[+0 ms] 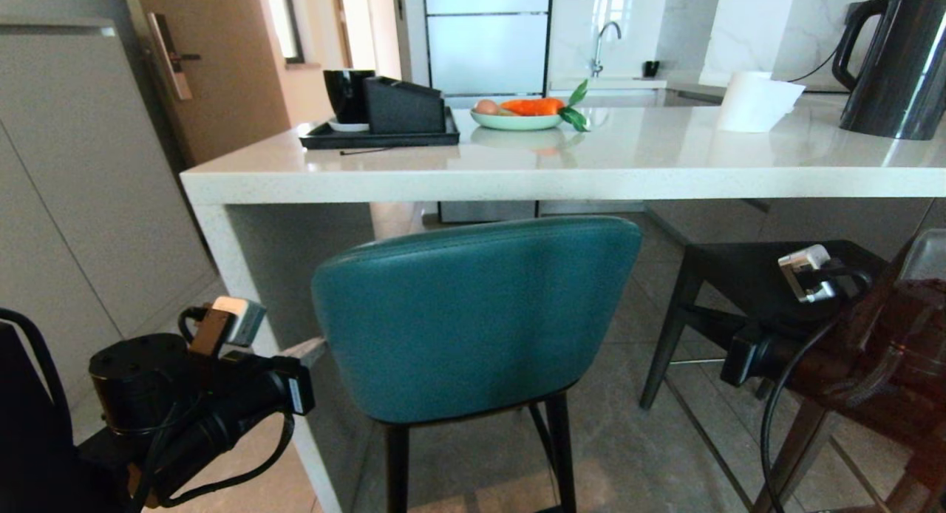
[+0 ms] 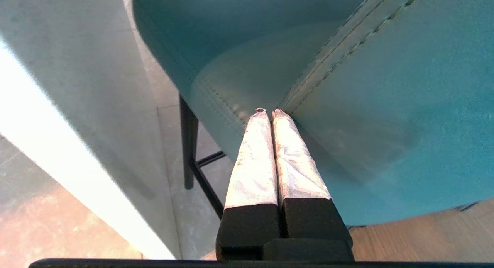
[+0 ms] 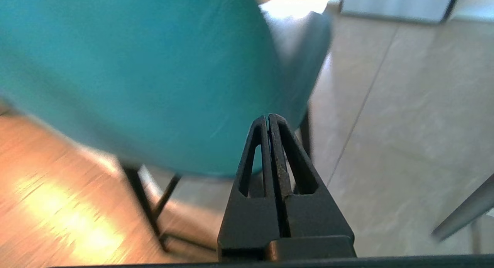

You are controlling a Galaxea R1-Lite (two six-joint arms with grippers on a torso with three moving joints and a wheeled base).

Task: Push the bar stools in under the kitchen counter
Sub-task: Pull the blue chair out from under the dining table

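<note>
Teal bar stool (image 1: 473,313) stands with its curved backrest toward the robot, just short of the kitchen counter (image 1: 562,174), whose thick edge runs above the top of the backrest; I judge the seat is partly under the slab and wants a further shove. The second stool (image 1: 746,276), dark and boxy, sits to the right of the teal one, under the counter's shadow.

Beside the teal stool's left edge, the left gripper (image 2: 269,112) is clenched on nothing, its taped fingertips (image 2: 254,152) pressed together and lying at the seam of the backrest, probably touching it. Closed like that, it works as a blunt pusher rather than a clamp. At the teal stool's right side, the right gripper (image 3: 269,117) is likewise closed and empty, tips near the lower edge of the backrest; that view is smeared, so contact is unclear. One on each flank should keep the stool from twisting as it slides.

On the counter above the stool, a black tray (image 1: 380,134) carries a dark cup (image 1: 347,95) and a black box (image 1: 403,105); a pale plate (image 1: 516,120) holds a carrot (image 1: 533,106) and what may be an egg (image 1: 485,106). Right of the plate stand a paper roll (image 1: 754,101) and a kettle (image 1: 898,66).
</note>
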